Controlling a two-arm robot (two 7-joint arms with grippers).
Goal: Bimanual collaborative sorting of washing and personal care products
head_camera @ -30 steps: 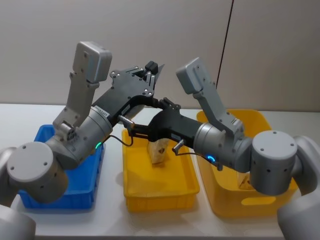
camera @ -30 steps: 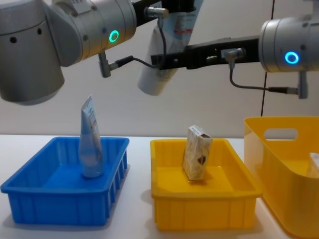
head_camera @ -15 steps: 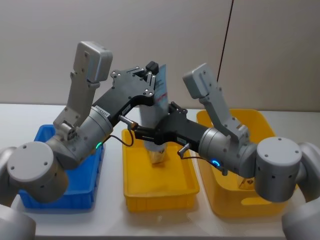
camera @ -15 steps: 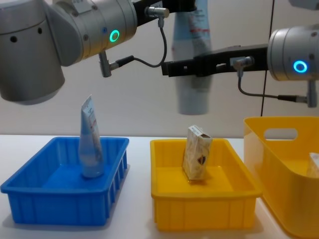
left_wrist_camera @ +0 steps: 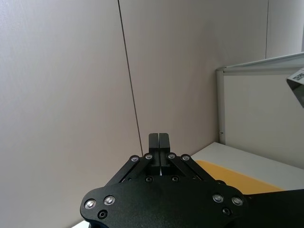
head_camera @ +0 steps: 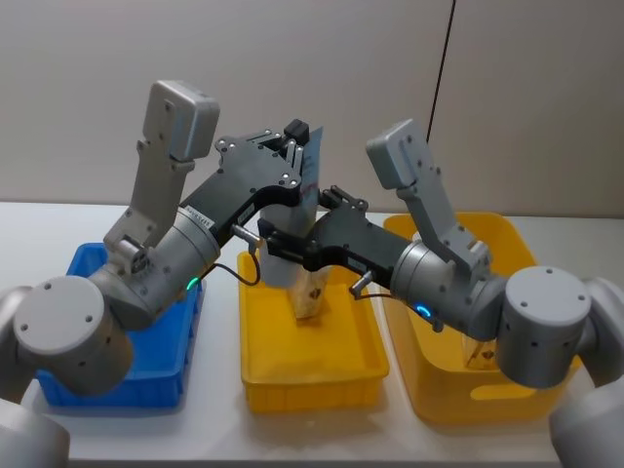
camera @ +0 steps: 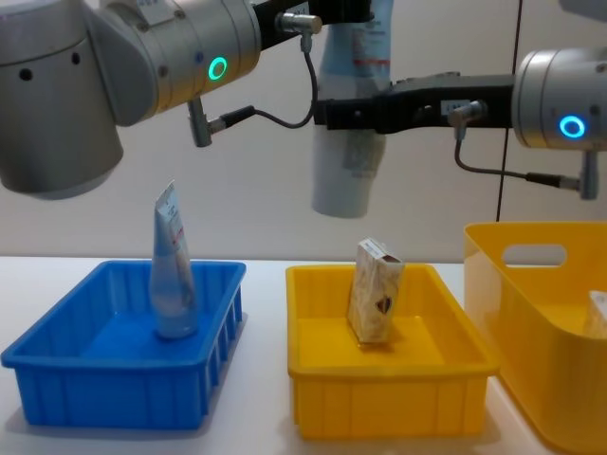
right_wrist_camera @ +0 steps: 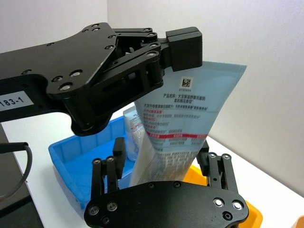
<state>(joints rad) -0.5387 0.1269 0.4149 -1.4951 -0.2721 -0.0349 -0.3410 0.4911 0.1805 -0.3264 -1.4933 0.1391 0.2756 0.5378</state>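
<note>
On the white surface [camera: 256, 431] a blue bin [camera: 123, 365] near the left edge holds one squeeze tube [camera: 173, 270] standing up. Beside it, a yellow tray [camera: 389, 379] holds a beige carton [camera: 375, 301]. High above the tray hangs a second tube [camera: 349, 142]. The left pincer [right_wrist_camera: 183, 45] pinches its flat top end shut. The right pincer [right_wrist_camera: 161, 164] sits open around its lower body.

The right gripper [camera: 356, 114] has moved up and a little right along the hanging tube [camera: 348, 142], which now hangs almost upright.
</note>
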